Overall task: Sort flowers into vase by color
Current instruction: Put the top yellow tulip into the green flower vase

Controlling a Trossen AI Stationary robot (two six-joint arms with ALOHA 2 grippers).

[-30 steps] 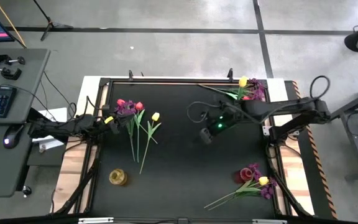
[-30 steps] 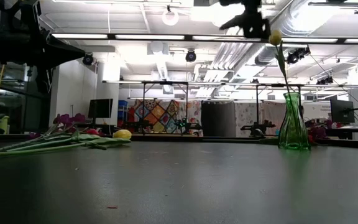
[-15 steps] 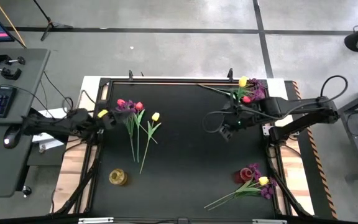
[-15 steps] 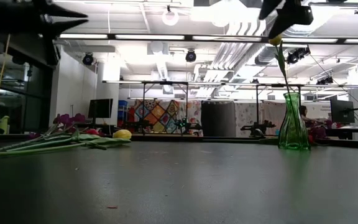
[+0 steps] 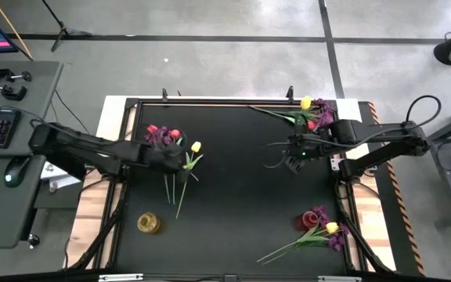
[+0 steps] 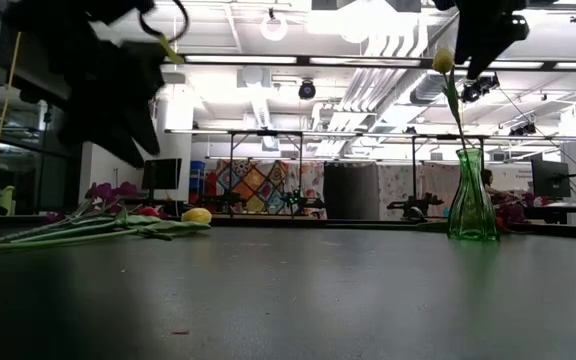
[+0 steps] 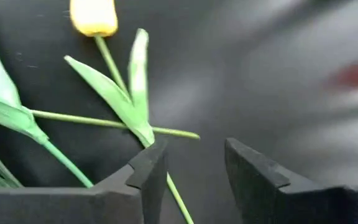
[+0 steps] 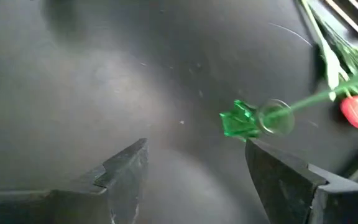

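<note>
Two sets of jaws spread and empty, left gripper [image 7: 191, 180] just above yellow tulip [image 7: 93, 15] stem on counter [image 5: 233, 196], right gripper [image 8: 194, 165] over green vase [image 8: 253, 118]

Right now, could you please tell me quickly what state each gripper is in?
Left gripper: open, holding nothing, over the yellow tulip's stem.
Right gripper: open, holding nothing, near the green vase.
</note>
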